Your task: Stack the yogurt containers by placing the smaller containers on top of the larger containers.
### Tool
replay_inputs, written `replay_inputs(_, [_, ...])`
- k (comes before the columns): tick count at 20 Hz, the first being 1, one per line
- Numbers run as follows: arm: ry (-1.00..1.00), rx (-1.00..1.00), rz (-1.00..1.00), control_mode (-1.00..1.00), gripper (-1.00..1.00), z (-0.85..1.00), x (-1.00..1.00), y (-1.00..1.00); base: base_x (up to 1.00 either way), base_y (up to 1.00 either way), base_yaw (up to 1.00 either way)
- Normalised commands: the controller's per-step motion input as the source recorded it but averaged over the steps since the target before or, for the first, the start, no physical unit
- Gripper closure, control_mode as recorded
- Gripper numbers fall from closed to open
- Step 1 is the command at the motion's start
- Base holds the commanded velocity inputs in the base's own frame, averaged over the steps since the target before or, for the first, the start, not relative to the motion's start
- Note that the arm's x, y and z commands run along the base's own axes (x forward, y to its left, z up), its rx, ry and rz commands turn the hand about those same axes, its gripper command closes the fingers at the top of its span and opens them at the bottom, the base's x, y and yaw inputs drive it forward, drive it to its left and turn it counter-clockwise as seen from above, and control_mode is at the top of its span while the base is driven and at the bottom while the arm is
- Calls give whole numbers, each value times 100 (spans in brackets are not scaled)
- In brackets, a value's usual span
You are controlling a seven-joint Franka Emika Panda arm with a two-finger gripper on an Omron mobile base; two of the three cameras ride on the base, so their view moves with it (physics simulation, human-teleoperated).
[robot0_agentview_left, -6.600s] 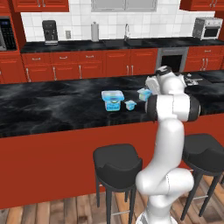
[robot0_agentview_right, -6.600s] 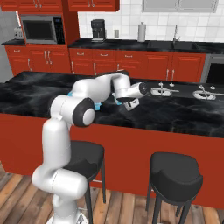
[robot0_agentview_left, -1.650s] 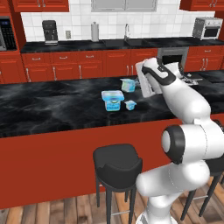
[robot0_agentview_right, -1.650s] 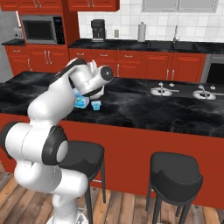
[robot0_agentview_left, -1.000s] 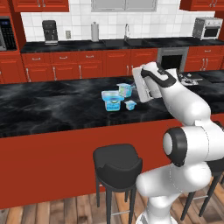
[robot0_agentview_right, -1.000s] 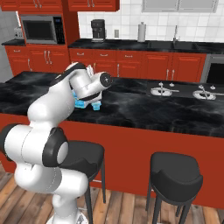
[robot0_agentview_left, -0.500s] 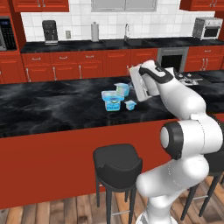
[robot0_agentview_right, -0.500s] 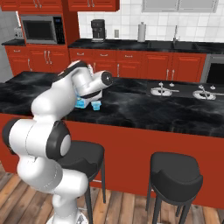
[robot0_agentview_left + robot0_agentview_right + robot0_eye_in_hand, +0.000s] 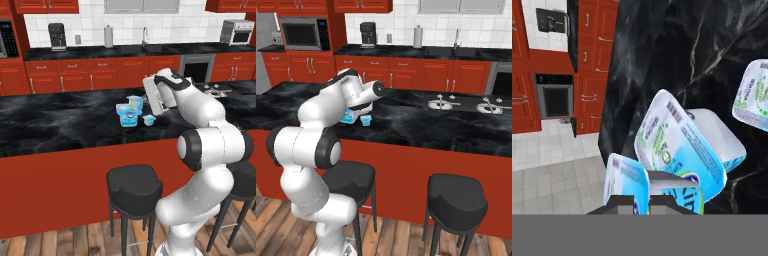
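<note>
Gripping mid-sized cup (image 9: 134, 101), pincer (image 9: 141, 102) clamped over wide tub (image 9: 128, 115); tiny cup (image 9: 148, 119) beside.

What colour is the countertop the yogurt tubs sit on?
Black marble with pale grey veining, clearest in the left base view.

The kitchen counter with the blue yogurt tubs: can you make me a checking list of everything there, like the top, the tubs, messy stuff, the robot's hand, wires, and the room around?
Surface: black marbled island counter.
Job's things: wide tub on the counter; mid-sized cup above it, held; tiny cup on the counter beside the tub.
Clutter: nothing seen.
Grippers: gripper shut on the mid-sized cup, over the wide tub.
Cables: nothing seen.
Surroundings: red cabinets, coffee maker, microwave, oven, black stools.
</note>
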Motion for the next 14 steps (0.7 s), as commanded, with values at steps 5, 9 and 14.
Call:
replay_inputs(5, [0,0,3,-100,100,-19,23,14,0,0,0])
replay_inputs(9, [0,0,2,-100,100,-15,22,8,0,0,0])
replay_inputs(14, [0,0,2,-100,100,-14,19,6,0,0,0])
